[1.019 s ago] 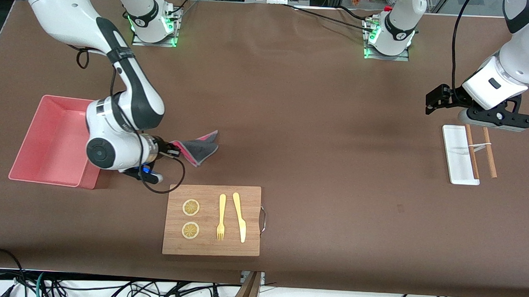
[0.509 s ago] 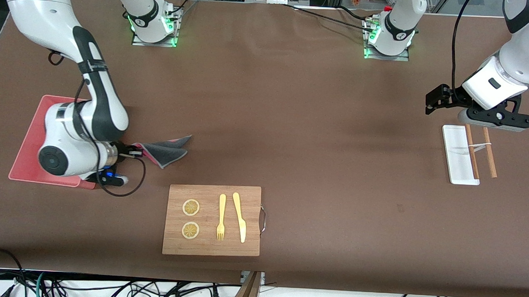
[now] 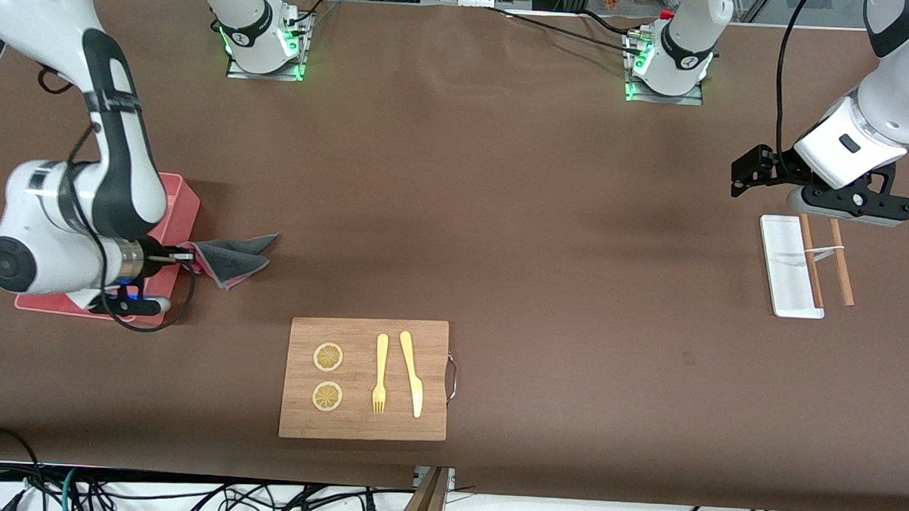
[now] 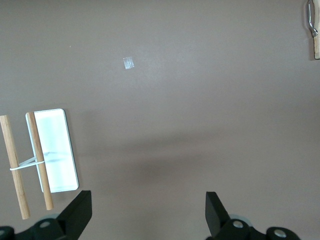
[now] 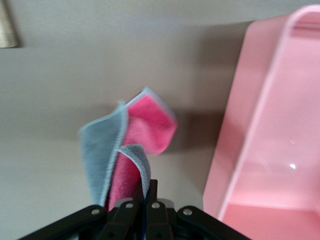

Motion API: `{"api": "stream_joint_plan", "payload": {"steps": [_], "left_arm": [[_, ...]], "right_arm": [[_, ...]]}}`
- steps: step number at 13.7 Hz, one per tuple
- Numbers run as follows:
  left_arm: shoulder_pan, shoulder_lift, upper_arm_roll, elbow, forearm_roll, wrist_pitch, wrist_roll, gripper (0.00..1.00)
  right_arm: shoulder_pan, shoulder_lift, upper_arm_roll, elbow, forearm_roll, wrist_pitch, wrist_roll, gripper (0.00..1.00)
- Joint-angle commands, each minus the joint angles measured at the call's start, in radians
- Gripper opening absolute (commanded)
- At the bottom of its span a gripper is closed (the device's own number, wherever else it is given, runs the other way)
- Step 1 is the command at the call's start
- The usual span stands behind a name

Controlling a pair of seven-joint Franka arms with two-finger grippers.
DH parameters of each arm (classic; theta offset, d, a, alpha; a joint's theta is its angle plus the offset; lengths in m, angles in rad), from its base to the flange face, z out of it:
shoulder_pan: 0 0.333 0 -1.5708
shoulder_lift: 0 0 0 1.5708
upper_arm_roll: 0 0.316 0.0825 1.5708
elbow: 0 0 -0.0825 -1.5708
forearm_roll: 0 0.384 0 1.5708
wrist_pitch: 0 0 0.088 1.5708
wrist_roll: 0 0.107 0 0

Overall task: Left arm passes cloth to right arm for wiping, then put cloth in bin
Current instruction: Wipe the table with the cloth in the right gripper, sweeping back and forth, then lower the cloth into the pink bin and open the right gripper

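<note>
The cloth, dark grey with a crimson-pink face, hangs folded from my right gripper, which is shut on one end of it. In the right wrist view the cloth droops over the brown table just beside the wall of the bin. The salmon-pink bin sits at the right arm's end of the table, mostly covered by the right arm. My left gripper waits open and holds nothing, in the air by the white tray at the left arm's end; its fingers stand wide apart.
A wooden cutting board with two lemon slices, a fork and a knife lies near the front camera. A small flat white tray with two wooden sticks across it sits under the left arm.
The right arm has swung toward its end of the table, carrying the cloth from mid-table to the edge of the bin. The left arm has stayed still.
</note>
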State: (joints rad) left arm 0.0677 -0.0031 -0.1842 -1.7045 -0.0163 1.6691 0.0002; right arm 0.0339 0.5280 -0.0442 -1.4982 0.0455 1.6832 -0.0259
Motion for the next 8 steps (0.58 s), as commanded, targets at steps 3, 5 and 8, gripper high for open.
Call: {"api": "stream_joint_plan", "payload": {"steps": [3,5,8], "left_arm": [[-0.002,-0.003,0.000,-0.003,-0.004,0.011,0.017,1.00],[-0.002,-0.002,0.000,-0.003,-0.004,0.011,0.017,1.00],[-0.002,-0.003,0.000,-0.003,-0.004,0.011,0.017,1.00]], "right_arm": [[-0.026,-0.068,-0.019,0.235,-0.039,-0.314,-0.023,0.00],[-0.035,-0.080,-0.054,0.301,-0.059,-0.403,-0.078,0.00],[-0.051,-0.111,-0.147,0.303,-0.096,-0.433,-0.253,0.00]]}}
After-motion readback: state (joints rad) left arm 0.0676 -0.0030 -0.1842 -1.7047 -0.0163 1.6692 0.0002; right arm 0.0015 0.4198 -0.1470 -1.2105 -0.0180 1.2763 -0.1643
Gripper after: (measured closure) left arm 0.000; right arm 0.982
